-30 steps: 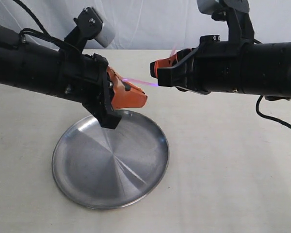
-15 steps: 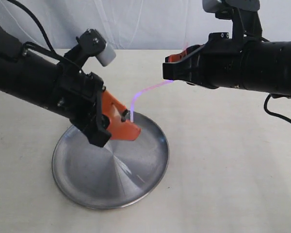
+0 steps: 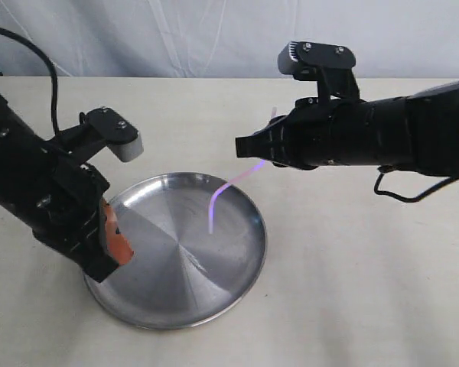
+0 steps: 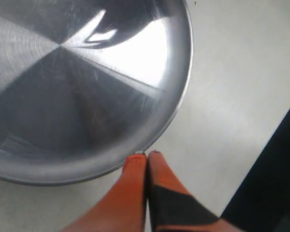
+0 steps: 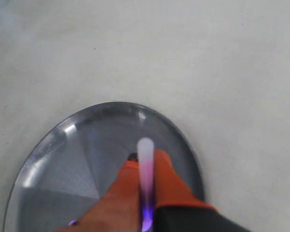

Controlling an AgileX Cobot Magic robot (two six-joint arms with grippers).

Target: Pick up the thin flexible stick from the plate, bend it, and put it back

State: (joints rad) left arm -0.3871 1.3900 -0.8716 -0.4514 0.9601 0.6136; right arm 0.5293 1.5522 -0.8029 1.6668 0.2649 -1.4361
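The thin flexible stick [image 3: 228, 183] glows pink to purple and is bent partway along. Its free end points down over the plate [image 3: 183, 279], a shiny round steel dish. My right gripper [image 3: 245, 147] hovers above the plate's far right side, shut on the stick's upper part. The right wrist view shows the stick [image 5: 146, 159] pinched between the orange fingers [image 5: 166, 179] of that gripper [image 5: 146, 163], with the plate [image 5: 63, 164] below. My left gripper [image 3: 121, 246] hovers above the plate's left rim. Its tips [image 4: 147, 158] are pressed together on nothing, right above the plate's edge [image 4: 181, 96].
The plate lies on a pale cream tabletop [image 3: 352, 275]. A white cloth backdrop [image 3: 214, 38] hangs behind the table. Both black arms reach in over the table from either side.
The left gripper has let go of the stick and dropped down-left to above the plate's rim. The right gripper keeps the stick, which stays bent with its free end hanging over the plate.
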